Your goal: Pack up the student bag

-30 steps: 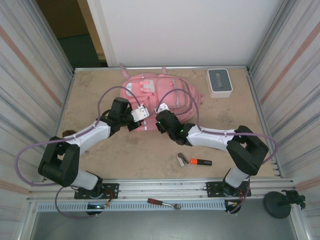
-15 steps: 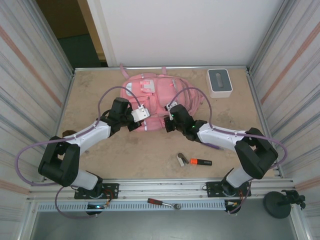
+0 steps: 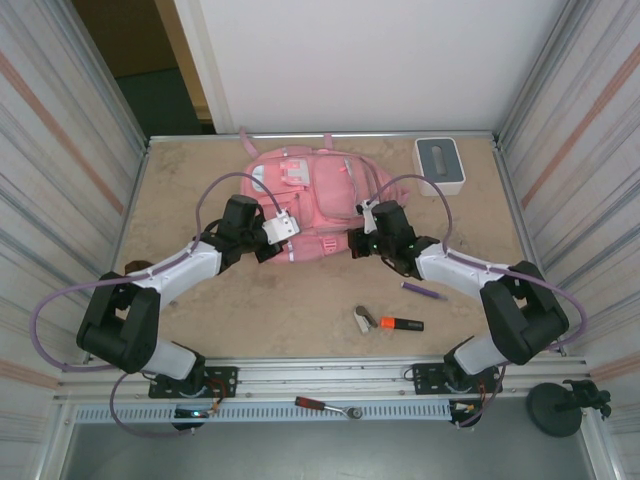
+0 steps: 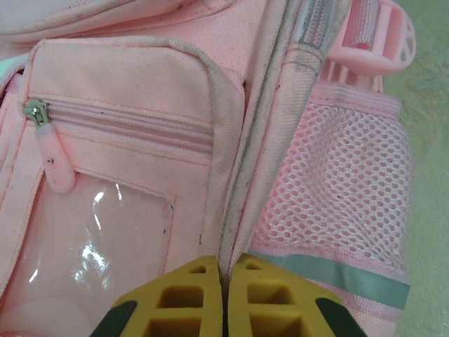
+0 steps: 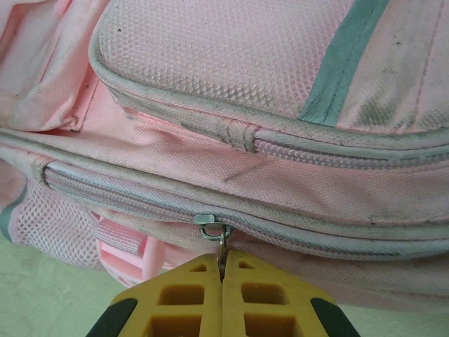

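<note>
Nearest us, a small tool (image 3: 325,405) lies on the front rail, too small to identify. On the bench (image 3: 200,310) beyond it lie an orange marker (image 3: 400,324) and, just to its left, a pale little object (image 3: 361,319) that we cannot make out. A thin purple stick (image 3: 423,290) lies near the right arm, and we cannot tell pen from cable end.

In the left wrist view, the left gripper (image 4: 224,270) has its fingers pressed together on the student bag (image 3: 315,190). It pinches the piped seam between a zipped front pocket (image 4: 119,119) and the mesh side pocket (image 4: 337,182). The rear of its fingers is cut off by the lower edge of the view.

The right gripper (image 5: 223,270) is likewise clamped, nipping the metal zip pull (image 5: 220,237) that hangs from the slider on the long zip.

Over the last second the right gripper has travelled rightward along the bag's near edge, while the left arm has held its place.

The bag lies flat at the middle of the far half of the bench, with both grippers at its near edge. Its inside is hidden from us, and the clear window pocket (image 4: 91,246) shows only glare.

Farther right, apart from the bag, a white box with a grey top (image 3: 440,165) stands in the far corner.
</note>
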Available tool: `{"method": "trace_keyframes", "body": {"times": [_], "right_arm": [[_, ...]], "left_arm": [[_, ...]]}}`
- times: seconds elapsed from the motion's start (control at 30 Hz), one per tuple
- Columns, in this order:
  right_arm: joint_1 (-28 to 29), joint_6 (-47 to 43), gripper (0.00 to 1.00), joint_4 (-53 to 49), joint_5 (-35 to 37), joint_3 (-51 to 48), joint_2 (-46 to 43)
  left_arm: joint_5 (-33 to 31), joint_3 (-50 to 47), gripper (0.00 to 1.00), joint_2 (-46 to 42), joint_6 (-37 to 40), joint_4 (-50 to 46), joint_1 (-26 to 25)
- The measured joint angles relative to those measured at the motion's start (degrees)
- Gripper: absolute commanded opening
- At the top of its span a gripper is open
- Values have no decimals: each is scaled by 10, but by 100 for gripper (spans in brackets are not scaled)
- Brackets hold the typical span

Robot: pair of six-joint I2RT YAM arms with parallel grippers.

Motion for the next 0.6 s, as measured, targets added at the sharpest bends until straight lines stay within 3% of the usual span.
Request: {"method": "trace_keyframes", "body": {"times": [0.33,0.6], "right_arm": [[-1,22,10,37,-11,0,45],[-1,24,12,86,-8,-12,64]], "left_arm": [[0,0,0,3,0,-2,0],[0,0,0,4,0,-2,0]]}}
